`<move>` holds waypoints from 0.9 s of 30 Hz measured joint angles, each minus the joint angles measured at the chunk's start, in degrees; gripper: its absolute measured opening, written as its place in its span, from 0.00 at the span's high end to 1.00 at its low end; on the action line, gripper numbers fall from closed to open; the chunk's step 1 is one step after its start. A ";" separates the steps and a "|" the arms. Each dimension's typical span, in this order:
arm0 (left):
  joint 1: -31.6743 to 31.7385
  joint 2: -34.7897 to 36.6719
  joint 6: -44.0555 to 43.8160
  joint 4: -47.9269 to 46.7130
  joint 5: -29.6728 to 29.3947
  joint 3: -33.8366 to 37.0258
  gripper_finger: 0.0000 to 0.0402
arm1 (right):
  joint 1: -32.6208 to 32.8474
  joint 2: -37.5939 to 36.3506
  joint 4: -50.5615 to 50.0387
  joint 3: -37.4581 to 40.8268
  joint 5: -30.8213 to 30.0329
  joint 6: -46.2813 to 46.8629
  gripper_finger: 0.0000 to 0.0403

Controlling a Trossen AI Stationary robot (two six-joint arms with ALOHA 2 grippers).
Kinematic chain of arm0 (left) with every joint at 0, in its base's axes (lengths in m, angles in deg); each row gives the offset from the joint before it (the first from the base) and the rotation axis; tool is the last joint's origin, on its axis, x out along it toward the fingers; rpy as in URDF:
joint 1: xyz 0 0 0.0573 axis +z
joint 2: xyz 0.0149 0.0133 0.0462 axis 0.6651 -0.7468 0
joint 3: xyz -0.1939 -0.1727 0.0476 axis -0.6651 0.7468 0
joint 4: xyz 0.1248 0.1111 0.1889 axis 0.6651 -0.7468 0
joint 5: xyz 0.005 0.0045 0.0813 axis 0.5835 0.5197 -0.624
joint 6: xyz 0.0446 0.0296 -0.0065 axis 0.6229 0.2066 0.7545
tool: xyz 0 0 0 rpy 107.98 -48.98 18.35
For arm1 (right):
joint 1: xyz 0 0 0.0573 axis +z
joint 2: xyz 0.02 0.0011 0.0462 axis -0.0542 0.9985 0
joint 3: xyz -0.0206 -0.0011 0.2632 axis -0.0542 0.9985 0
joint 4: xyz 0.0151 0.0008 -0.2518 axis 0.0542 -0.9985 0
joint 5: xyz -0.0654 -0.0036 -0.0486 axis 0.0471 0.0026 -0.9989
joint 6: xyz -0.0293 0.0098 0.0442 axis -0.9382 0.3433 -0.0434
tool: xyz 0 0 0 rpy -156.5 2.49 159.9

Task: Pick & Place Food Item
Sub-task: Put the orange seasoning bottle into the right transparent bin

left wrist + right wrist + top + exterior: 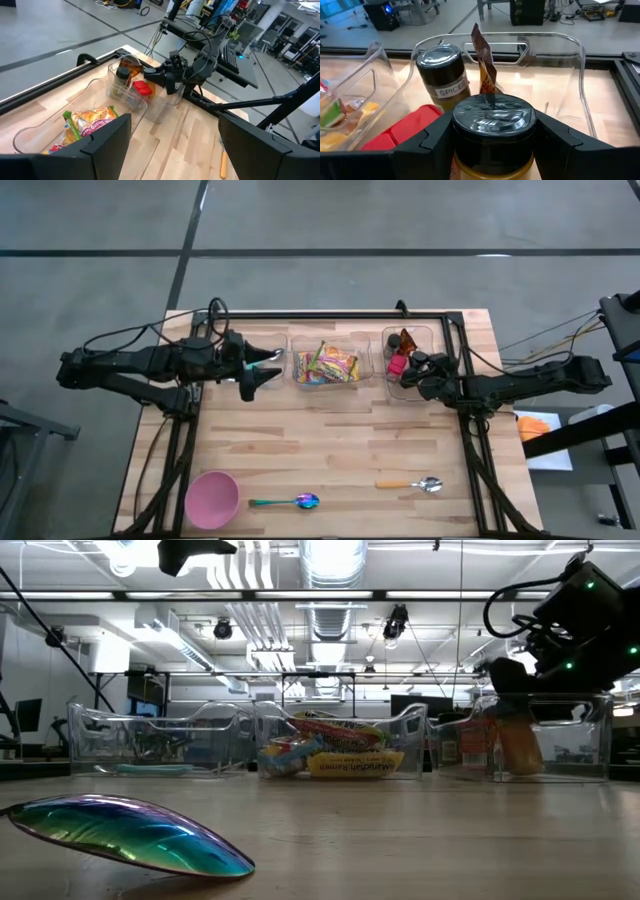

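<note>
Clear right bin [580, 75] holds spice jars, the right gripper [492, 137] clamping one black-lidded jar [493, 122].

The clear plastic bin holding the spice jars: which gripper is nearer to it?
Right. The right gripper is inside the clear plastic bin, shut on a black-lidded jar; the left gripper is two bins away.

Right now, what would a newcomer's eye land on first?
The right gripper, its fingers shut on a black-lidded jar in the right-hand bin. Next, the bright snack packets in the middle bin, and the iridescent spoon beside the pink bowl at the front.
</note>
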 joint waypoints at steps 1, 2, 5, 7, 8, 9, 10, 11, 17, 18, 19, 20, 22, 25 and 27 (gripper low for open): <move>0.00 -0.01 -0.15 -0.02 0.00 0.00 0.23 | -0.01 0.08 0.07 0.18 -0.06 -0.11 0.51; 0.00 -0.02 -0.25 -0.02 0.00 0.00 0.23 | -0.08 0.20 0.24 0.31 -0.21 -0.15 0.51; 0.00 0.00 -0.44 -0.02 -0.01 0.00 0.23 | -0.25 0.81 2.16 0.98 -0.57 -0.94 0.51; 0.00 -0.02 -0.46 -0.02 0.00 0.00 0.23 | -0.29 1.30 5.88 1.69 -0.50 -4.05 0.51; 0.00 -0.02 -0.52 -0.02 0.00 0.00 0.23 | -0.29 1.65 8.06 2.09 -0.35 -6.14 0.51; 0.00 -0.02 -0.77 -0.02 0.00 0.00 0.23 | -0.29 2.09 10.32 2.42 -0.06 -7.90 0.51; 0.09 0.00 -0.85 0.00 0.00 0.00 0.23 | -0.29 2.45 12.00 2.71 0.20 -9.27 0.51; 0.11 0.00 -0.85 0.00 -0.02 0.00 0.23 | -0.29 2.81 12.94 2.90 0.23 -10.10 0.51; 0.11 -0.02 -0.89 0.00 -0.02 0.00 0.23 | -0.29 5.85 13.84 2.88 -0.19 -8.69 0.51; 0.11 -0.02 -0.89 0.00 -0.02 0.00 0.23 | -0.29 6.35 14.06 2.86 -0.24 -8.71 0.51; 0.11 -0.02 -0.89 0.00 -0.02 0.00 0.23 | -0.29 6.80 14.41 2.84 -0.30 -8.74 0.51; 0.11 -0.02 -0.89 0.02 -0.02 0.00 0.23 | -0.29 7.21 14.71 2.83 -0.32 -8.74 0.51; 0.11 -0.02 -0.89 0.00 -0.02 0.00 0.23 | -0.29 7.82 15.19 2.82 -0.41 -8.69 0.50; 0.11 -0.02 -0.89 0.00 -0.02 0.00 0.23 | -0.35 8.39 15.68 2.62 0.43 -8.96 0.39; 0.11 -0.02 -0.89 0.00 -0.02 0.00 0.23 | -0.27 8.66 15.47 2.55 0.47 -9.61 0.29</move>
